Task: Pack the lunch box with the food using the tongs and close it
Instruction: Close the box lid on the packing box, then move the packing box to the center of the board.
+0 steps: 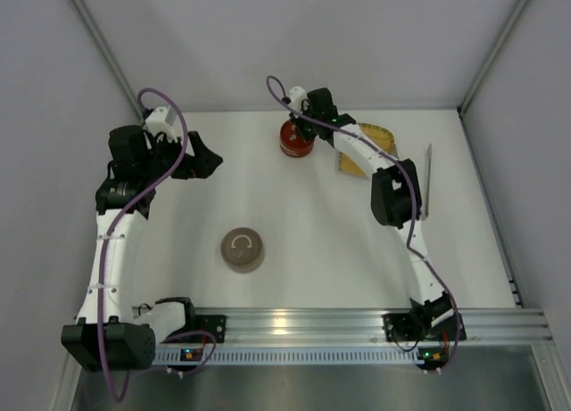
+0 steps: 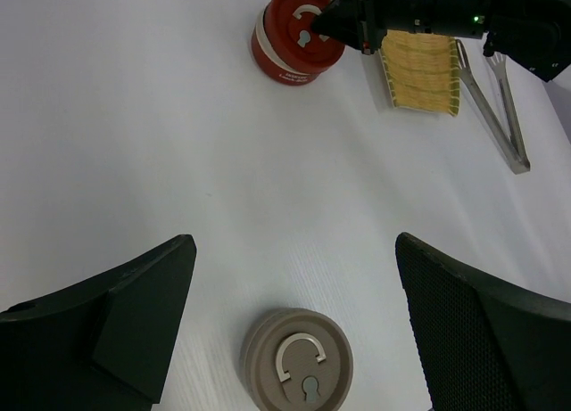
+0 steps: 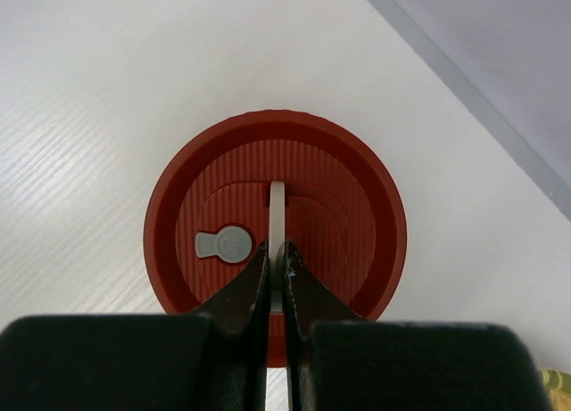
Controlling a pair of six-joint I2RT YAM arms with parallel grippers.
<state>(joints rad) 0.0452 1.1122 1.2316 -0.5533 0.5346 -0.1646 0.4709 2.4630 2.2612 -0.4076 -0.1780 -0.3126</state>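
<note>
Sitting on the surface [image 1: 303, 250] are two round tins, lids on, insides hidden: a red tin [image 2: 290, 50] at the back, a brown tin [image 2: 297, 368] nearer. The right fingers [image 3: 245, 291] pinch tight on the grey loop [image 3: 277, 206] of the red lid [image 3: 339, 188]. The left fingers [image 2: 134, 313] are wide open, holding nothing, high above the table. The tongs [image 2: 515, 154] lie just beside the yellow tray [image 2: 421, 72], apart from both pairs of fingers.

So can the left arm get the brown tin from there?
Probably yes. The left gripper is open, and the brown tin stands alone on the table in front of it, with nothing between. The right gripper is away at the red tin.
</note>
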